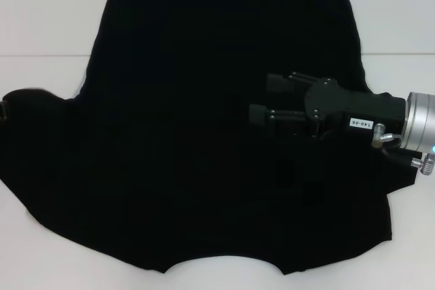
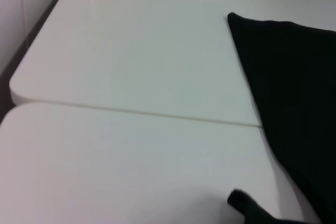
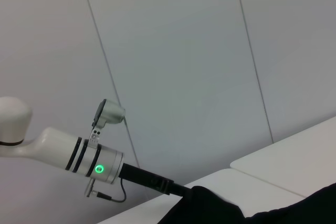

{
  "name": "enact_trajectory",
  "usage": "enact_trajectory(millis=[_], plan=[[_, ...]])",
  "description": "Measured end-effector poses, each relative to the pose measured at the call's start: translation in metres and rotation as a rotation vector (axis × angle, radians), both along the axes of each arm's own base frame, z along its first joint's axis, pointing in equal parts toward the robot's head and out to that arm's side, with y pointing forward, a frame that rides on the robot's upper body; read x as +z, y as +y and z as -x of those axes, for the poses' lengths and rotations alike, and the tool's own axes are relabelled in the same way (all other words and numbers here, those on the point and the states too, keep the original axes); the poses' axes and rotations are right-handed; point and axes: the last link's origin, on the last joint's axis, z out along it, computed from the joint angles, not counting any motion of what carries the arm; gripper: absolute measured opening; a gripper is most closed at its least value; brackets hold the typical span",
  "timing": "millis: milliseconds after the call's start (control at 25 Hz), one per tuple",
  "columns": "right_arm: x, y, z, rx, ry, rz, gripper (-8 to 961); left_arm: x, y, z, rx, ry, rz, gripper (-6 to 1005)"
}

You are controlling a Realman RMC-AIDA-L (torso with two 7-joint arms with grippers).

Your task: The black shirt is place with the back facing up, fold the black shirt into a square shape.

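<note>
The black shirt [image 1: 204, 134] lies spread flat on the white table [image 1: 41, 32], plain side up, hem at the far side and collar notch at the near edge. My right gripper [image 1: 270, 98] hovers over the shirt's right half, fingers pointing left, open and empty. My left gripper [image 1: 4, 110] is at the far left edge by the shirt's left sleeve, mostly out of view. In the right wrist view the left gripper [image 3: 178, 189] reaches into raised shirt fabric [image 3: 294, 211]. The left wrist view shows the shirt's edge [image 2: 294, 87] on the table.
A seam [image 1: 41, 56] runs across the table between two joined white tops. Bare table surface [image 2: 131, 66] lies left of the shirt. A grey panelled wall [image 3: 184, 51] stands behind the table.
</note>
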Motion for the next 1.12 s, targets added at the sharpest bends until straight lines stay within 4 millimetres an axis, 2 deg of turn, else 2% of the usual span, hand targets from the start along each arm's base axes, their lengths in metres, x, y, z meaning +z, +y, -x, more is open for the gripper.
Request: enact_trajectory(millis=[320, 640, 1120], plan=[[-0.001, 0.000, 0.000, -0.006, 0.002, 0.002, 940, 0.003, 0.006, -0.003, -0.015, 0.029, -0.010, 9], [-0.001, 0.001, 0.000, -0.008, 0.002, 0.001, 941, -0.005, 0.004, -0.008, -0.025, -0.005, 0.023, 8], [0.000, 0.000, -0.001, -0.010, 0.003, 0.000, 940, -0.019, 0.014, -0.049, -0.177, -0.053, 0.141, 8]])
